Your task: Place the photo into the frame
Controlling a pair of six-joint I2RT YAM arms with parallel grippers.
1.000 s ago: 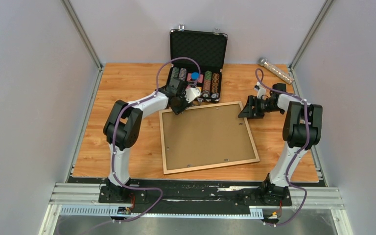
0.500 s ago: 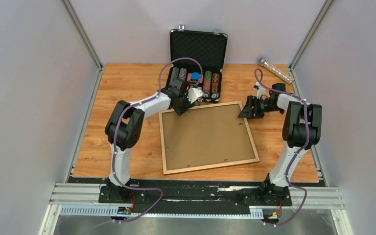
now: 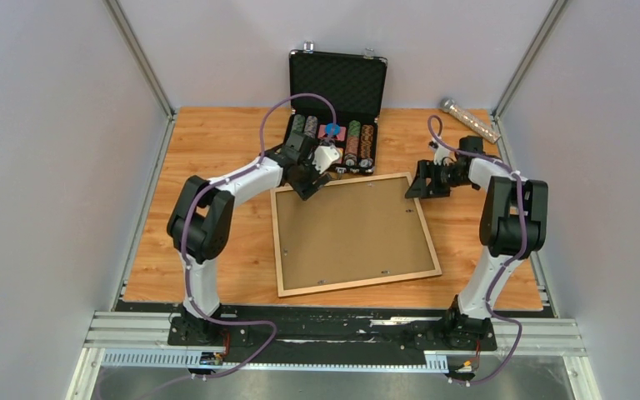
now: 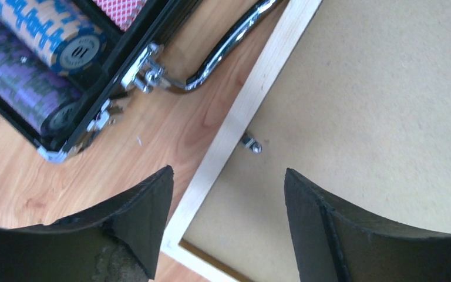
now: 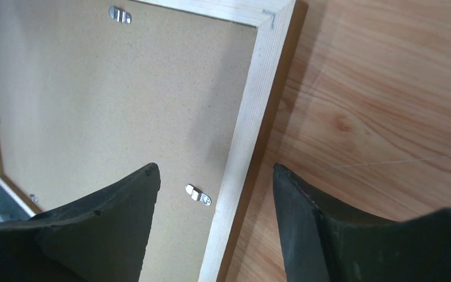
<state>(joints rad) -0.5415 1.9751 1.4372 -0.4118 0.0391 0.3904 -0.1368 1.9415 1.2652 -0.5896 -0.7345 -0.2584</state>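
The frame (image 3: 361,283) lies face down in the middle of the table, light wooden rails around a brown fibreboard backing (image 3: 350,233). The photo is hidden or out of view. My left gripper (image 3: 306,190) hovers open over the frame's far left corner. In the left wrist view the left gripper (image 4: 228,170) straddles the pale rail (image 4: 252,94), near a small metal turn-clip (image 4: 251,143). My right gripper (image 3: 415,188) is open at the far right corner. In the right wrist view the right gripper (image 5: 215,167) spans the right rail (image 5: 258,94) and a clip (image 5: 198,194). Neither holds anything.
An open black poker-chip case (image 3: 337,92) stands just behind the frame, its chrome handle (image 4: 229,44) close to the far rail. A clear tube (image 3: 470,119) lies at the back right. Grey walls close in both sides.
My left gripper's jaws have opened wider and its arm's elbow has swung left. My right gripper has shifted slightly toward the back. The frame has not moved.
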